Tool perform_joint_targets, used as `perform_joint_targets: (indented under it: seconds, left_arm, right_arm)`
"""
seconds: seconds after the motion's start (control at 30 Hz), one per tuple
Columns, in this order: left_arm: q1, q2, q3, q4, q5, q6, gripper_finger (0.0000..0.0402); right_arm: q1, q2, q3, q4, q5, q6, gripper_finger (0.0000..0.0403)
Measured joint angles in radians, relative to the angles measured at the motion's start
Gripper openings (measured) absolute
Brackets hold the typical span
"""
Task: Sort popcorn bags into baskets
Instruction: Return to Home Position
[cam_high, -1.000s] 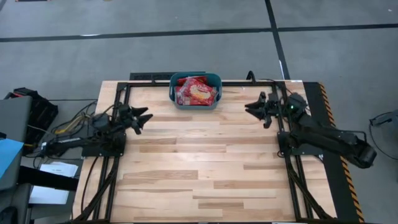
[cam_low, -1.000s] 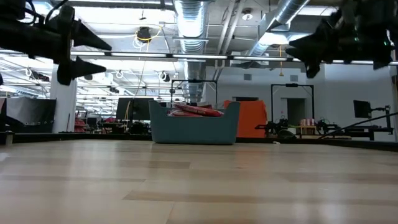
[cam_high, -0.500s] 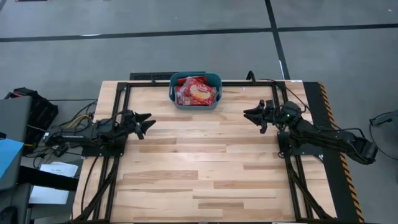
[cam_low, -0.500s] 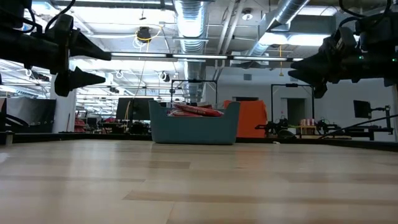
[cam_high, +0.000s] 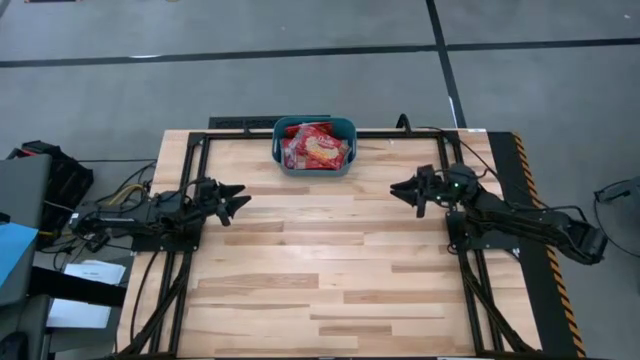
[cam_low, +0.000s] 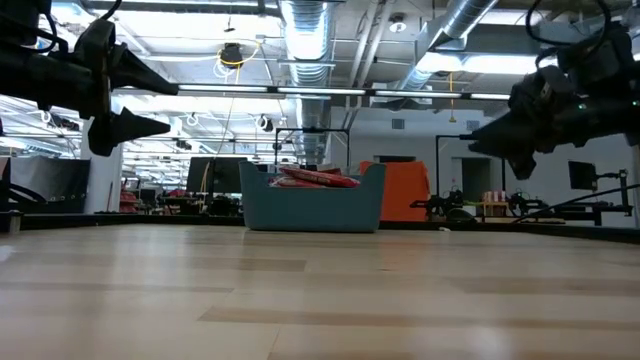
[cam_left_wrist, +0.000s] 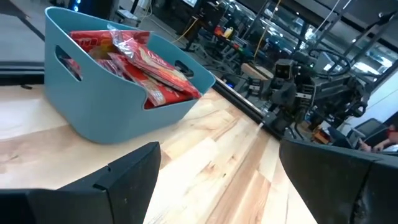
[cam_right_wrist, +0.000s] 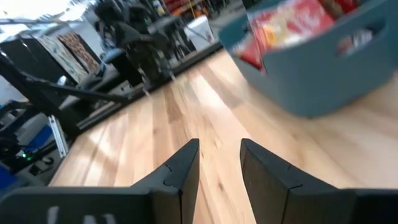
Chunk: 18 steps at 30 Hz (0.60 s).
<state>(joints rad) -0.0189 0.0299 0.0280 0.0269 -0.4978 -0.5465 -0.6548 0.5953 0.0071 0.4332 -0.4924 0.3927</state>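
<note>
While both arms hang low over the wooden tabletop (cam_high: 330, 270), every one of the popcorn bags (cam_high: 318, 148) lies heaped inside the teal basket (cam_high: 314, 171), which stands at the middle of the tabletop's far edge. Red packets with cream-yellow ovals fill it, and from table height the topmost ones show just above the rim.

Over the left side, the left gripper (cam_high: 238, 196) points inward across the boards. Its fingers (cam_left_wrist: 134, 171) are spread wide and hold nothing; the basket sits well apart from them, ahead and off to one side.

Over the right side, the right gripper (cam_high: 400, 190) likewise points inward, facing the left one. Its fingers (cam_right_wrist: 177, 171) stand only a narrow gap apart, with bare wood showing between them and nothing held. The basket is again well clear of them, ahead and off to one side, with no packet touching either pair of fingers.
</note>
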Motion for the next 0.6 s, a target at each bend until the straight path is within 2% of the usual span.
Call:
perform_joint_targets:
  seconds: [0.33, 0.6]
  left_arm:
    - [0.0, 0.0, 0.0, -0.001, 0.001, 0.006, 0.0318]
    - [0.0, 0.0, 0.0, -0.001, 0.001, 0.004, 0.0318]
  right_arm:
    - [0.0, 0.0, -0.001, -0.198, -0.001, 0.0, 0.0132]
    - [0.0, 0.0, -0.001, -0.269, -0.001, 0.0, 0.0141]
